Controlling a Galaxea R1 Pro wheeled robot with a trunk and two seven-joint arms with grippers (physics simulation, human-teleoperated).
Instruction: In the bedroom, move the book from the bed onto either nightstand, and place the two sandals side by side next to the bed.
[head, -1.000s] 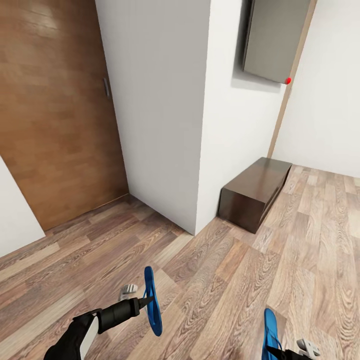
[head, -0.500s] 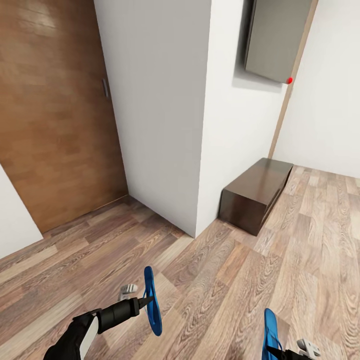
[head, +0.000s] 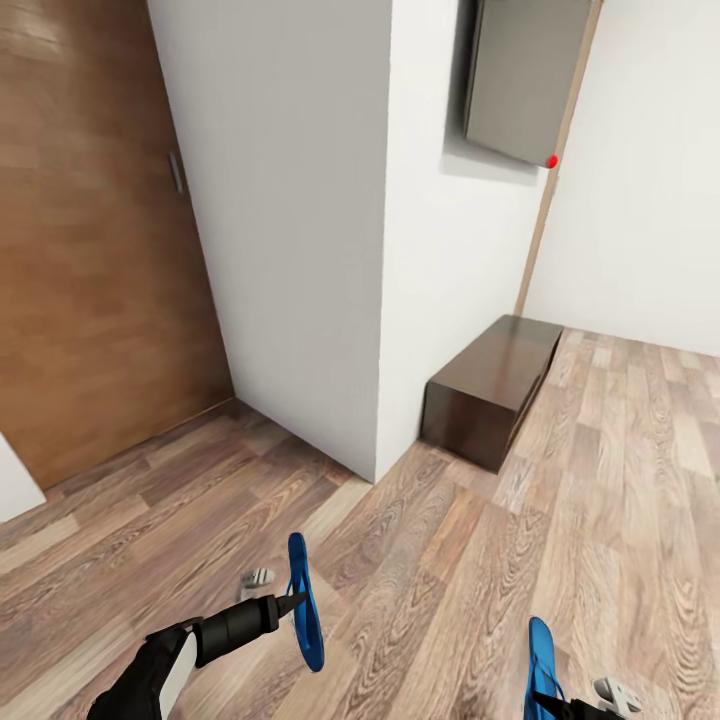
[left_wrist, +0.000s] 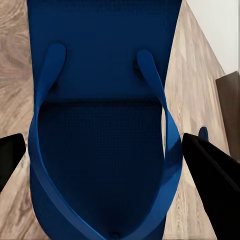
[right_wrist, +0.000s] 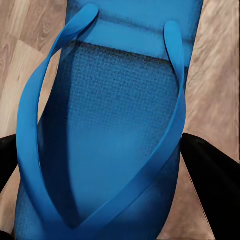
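Note:
I carry one blue sandal in each hand above the wood-plank floor. My left gripper (head: 292, 606) is shut on a sandal (head: 305, 600) held on edge at the lower left of the head view. In the left wrist view that sandal (left_wrist: 102, 75) and its thong straps sit between the black fingers (left_wrist: 212, 175) of my left gripper (left_wrist: 110, 160). At the bottom right, my right gripper (head: 572, 708) is shut on the other sandal (head: 540, 665). The right wrist view has that sandal (right_wrist: 115, 115) clamped in my right gripper (right_wrist: 107, 165). The book, the bed and the nightstands are out of view.
A white wall corner (head: 385, 250) juts out straight ahead. A long plain dark-brown floor cabinet (head: 495, 385) stands against it to the right. A brown wooden door (head: 90, 260) fills the left. A grey panel (head: 520, 75) hangs high on the wall. Plank floor (head: 620, 480) opens to the right.
The whole scene has slid left in the picture, so the camera has turned right. Both arms keep their pose, each still holding its sandal.

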